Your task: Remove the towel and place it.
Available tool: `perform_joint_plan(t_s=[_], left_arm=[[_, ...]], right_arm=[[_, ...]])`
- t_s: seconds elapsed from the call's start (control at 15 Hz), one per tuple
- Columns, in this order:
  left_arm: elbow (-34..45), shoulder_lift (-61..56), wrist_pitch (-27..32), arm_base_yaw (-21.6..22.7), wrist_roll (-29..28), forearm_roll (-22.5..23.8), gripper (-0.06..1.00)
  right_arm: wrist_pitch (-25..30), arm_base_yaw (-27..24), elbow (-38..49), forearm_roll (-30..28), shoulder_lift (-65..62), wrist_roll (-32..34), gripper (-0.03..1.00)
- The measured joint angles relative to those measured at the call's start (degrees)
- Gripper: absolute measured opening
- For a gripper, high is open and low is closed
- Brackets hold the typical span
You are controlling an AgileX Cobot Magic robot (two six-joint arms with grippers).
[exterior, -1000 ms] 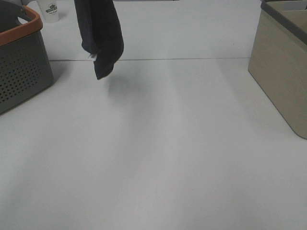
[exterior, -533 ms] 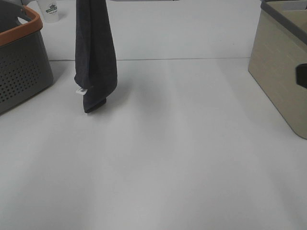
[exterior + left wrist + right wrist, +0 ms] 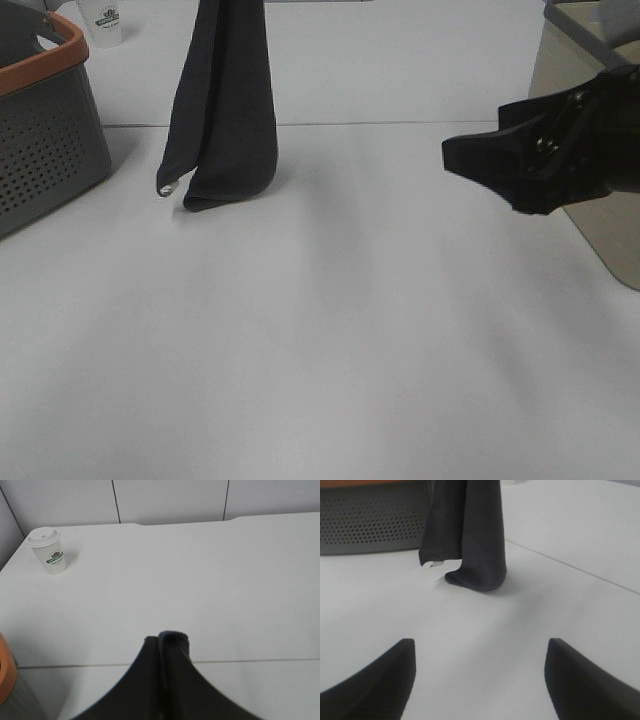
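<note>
Though limp, towel point(image 3: 225, 110) within left tool point(image 3: 169, 650)

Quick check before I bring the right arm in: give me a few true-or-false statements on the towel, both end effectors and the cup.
1. The towel hangs from the left end effector, with its lower end on the table. True.
2. The towel lies inside the grey basket. False: it hangs beside the basket, apart from it.
3. The right end effector is open and empty. True.
4. The cup has tipped over. False: it stands upright with its lid on.
5. The right end effector touches the towel. False: bare table lies between them.
</note>
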Motion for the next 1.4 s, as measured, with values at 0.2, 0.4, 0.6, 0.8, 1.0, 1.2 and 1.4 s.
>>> perform_joint_plan(t_s=[0.2, 0.4, 0.6, 0.8, 1.0, 1.2, 1.4], left_arm=[[-2.29, 0.00, -3.78, 0.00, -2.58, 1.43, 0.00], [-4.07, 0.00, -3.78, 0.00, -4.13, 2.69, 0.00], [-4.07, 0.00, -3.09, 0.00, -4.18, 2.64, 0.00], [-4.07, 0.00, -2.46, 0.00, -4.18, 2.64, 0.00], [-4.07, 0.00, -2.46, 0.00, -4.18, 2.64, 0.00], [-4.07, 0.00, -2.46, 0.00, -4.18, 2.64, 0.00], [-4.07, 0.00, -2.46, 0.00, -4.01, 2.64, 0.00]], right_arm=[[-10.26, 13.64, -3.95, 1.26, 7.10, -3.61, 0.71], [-22.98, 24.41, -12.26, 1.38, 14.04, 4.35, 0.71], [-28.53, 28.59, -19.65, 1.60, 22.35, 12.55, 0.71], [-34.03, 32.37, -30.31, 1.66, 34.03, 23.09, 0.71], [-42.11, 36.04, -39.82, 1.89, 43.09, 28.48, 0.71], [-47.38, 37.93, -47.96, 2.12, 48.30, 34.61, 0.71], [-53.23, 38.33, -51.97, -2.58, 52.71, 37.59, 0.71]])
